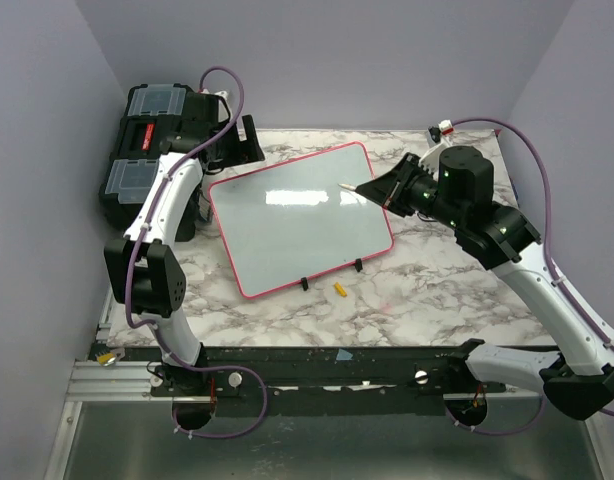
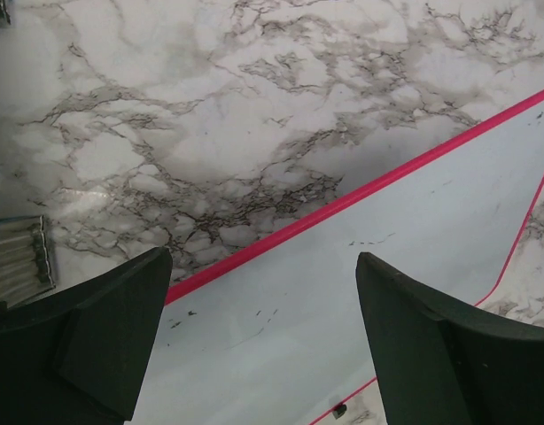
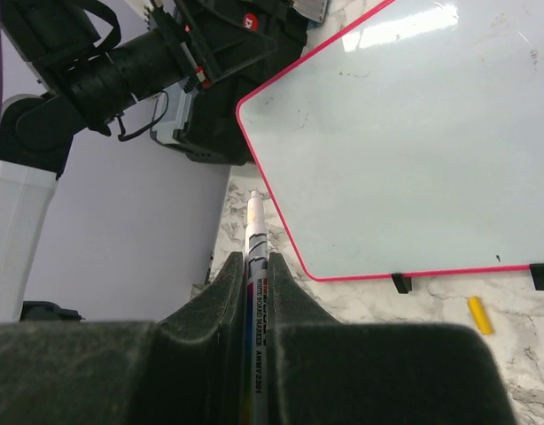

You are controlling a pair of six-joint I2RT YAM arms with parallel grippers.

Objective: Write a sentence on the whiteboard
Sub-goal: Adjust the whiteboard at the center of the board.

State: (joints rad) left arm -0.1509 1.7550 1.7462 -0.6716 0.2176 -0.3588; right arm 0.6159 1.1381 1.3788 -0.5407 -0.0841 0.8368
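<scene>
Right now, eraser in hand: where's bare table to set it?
Bare table between the clipped edge of the whiteboard and the near rail, right of the yellow cap. Crowded: far left by the black toolbox, its right edge under the right gripper holding a marker.

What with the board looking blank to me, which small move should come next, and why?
Probably lower the right gripper until the marker meets the whiteboard: it grips the marker, tip over the board's right side, and no writing shows.

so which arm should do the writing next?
Right. The right claw is shut on the marker, tip over the whiteboard. The left claw hangs open and empty at the board's edge.
</scene>
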